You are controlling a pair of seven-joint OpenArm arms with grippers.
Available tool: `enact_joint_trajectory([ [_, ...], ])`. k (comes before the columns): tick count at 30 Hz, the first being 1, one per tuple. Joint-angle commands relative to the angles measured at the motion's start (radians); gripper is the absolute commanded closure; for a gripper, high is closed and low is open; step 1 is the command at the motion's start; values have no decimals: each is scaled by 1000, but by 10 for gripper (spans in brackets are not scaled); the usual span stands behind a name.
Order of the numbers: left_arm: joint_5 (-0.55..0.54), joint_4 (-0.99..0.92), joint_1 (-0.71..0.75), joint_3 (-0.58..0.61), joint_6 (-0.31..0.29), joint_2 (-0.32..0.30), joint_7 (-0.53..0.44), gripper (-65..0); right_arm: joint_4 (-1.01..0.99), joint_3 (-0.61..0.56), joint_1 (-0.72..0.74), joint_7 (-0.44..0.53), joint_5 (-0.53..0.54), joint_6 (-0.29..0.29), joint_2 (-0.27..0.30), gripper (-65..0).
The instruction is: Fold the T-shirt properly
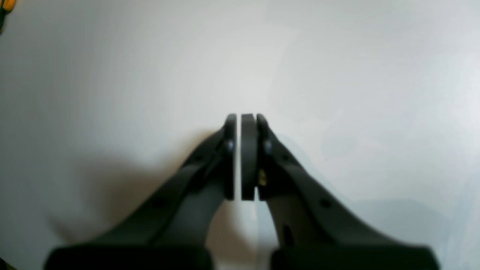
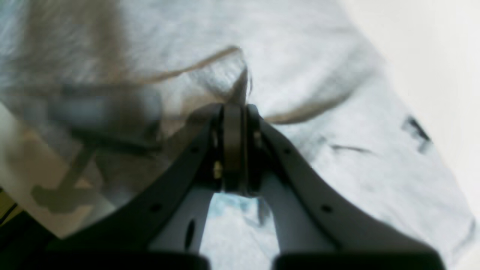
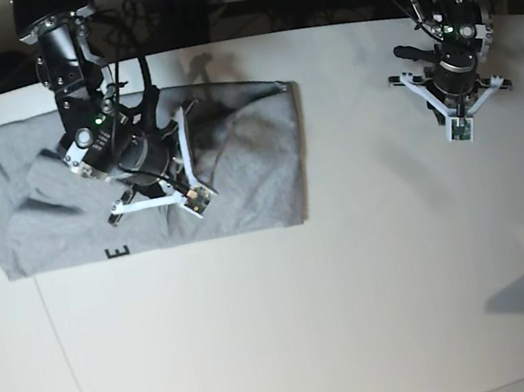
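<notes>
White table (image 3: 356,271), T-shirt (image 3: 245,158) lying long axis left-right

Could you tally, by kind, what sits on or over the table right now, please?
T-shirt: 1, grey, partly folded, pinched by the right claw.
Claws: 2; the left claw hangs shut and empty above the bare table.
Total: 3

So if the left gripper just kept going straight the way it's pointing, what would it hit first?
The bare table. The left gripper is shut and empty, pointing down at plain white tabletop, with nothing else in its line. The T-shirt lies far off to the side. How high it hangs above the table is hard to tell.
</notes>
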Motion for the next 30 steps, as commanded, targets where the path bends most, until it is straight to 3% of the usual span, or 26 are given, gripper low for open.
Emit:
enact_joint_trajectory([
  [1, 0, 15, -7, -5, 5, -10, -22, -13, 23, 8, 3, 7, 4, 0, -4, 0],
  [17, 0, 12, -27, 4, 5, -8, -22, -13, 65, 20, -83, -19, 4, 0, 9, 0],
  [30, 0, 12, -29, 4, 5, -6, -22, -13, 71, 16, -42, -19, 7, 0, 9, 0],
])
